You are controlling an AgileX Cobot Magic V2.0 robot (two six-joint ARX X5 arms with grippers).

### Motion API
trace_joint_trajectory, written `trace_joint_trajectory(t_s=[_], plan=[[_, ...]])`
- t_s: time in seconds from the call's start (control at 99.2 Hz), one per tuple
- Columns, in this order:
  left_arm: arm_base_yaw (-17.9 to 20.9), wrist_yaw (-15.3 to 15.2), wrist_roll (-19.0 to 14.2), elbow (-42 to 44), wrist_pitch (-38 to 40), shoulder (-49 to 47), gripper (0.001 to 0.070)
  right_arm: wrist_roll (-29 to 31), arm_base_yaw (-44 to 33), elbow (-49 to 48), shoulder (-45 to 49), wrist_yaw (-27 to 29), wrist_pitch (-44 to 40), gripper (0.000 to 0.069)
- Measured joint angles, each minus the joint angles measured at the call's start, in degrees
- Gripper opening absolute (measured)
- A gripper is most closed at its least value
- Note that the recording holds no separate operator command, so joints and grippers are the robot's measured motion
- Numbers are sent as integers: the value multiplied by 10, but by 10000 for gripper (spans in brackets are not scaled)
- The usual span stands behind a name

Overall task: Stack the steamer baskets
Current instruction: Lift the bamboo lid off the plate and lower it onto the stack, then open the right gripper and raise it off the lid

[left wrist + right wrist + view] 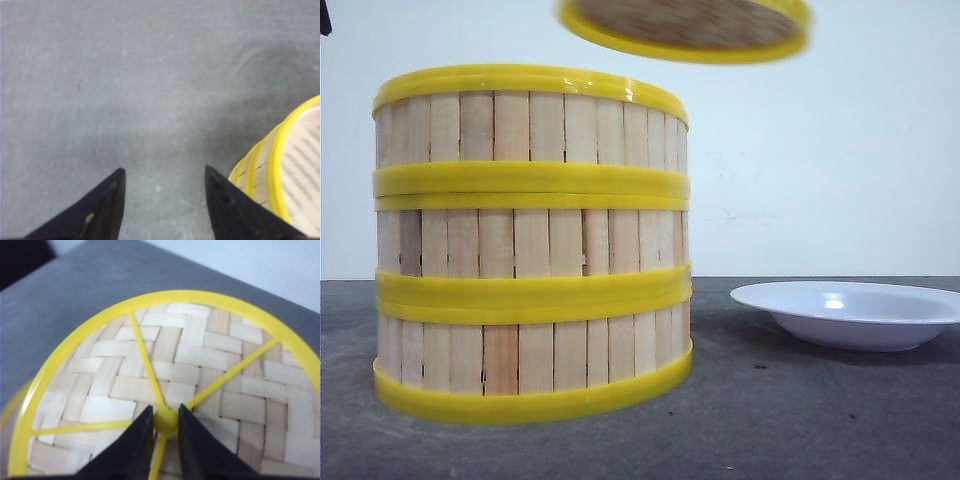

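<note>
Three stacked steamer baskets (531,245); right claw (165,421) apparently pinching the lid (200,375) knob, left claw (165,172) wide.

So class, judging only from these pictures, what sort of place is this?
Probably a staged test bench, not a kitchen: a bare grey table, a blank white wall, and only stacked steamer baskets, a lid and a plate.

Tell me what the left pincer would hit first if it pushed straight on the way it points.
Probably the bare gray tabletop: the left pincer is open, and only table shows between and beyond its tips. The stack of steamer baskets sits off to one side, apparently outside that line, though depth is unclear.
</note>
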Motion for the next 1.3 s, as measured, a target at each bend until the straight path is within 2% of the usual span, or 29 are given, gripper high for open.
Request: trace_joint_trajectory(t_s=[0.141, 0.333, 0.635, 0.867, 1.301], plan=[[2, 0, 0, 0, 0, 0, 297, -11, 61, 42, 50, 0, -23, 64], [2, 0, 0, 0, 0, 0, 297, -27, 106, 46, 96, 9, -30, 64], [2, 0, 0, 0, 0, 0, 297, -31, 108, 46, 107, 10, -44, 64], [2, 0, 0, 0, 0, 0, 297, -35, 109, 46, 116, -32, -62, 64], [2, 0, 0, 0, 0, 0, 297, -43, 115, 47, 136, -29, -61, 64]])
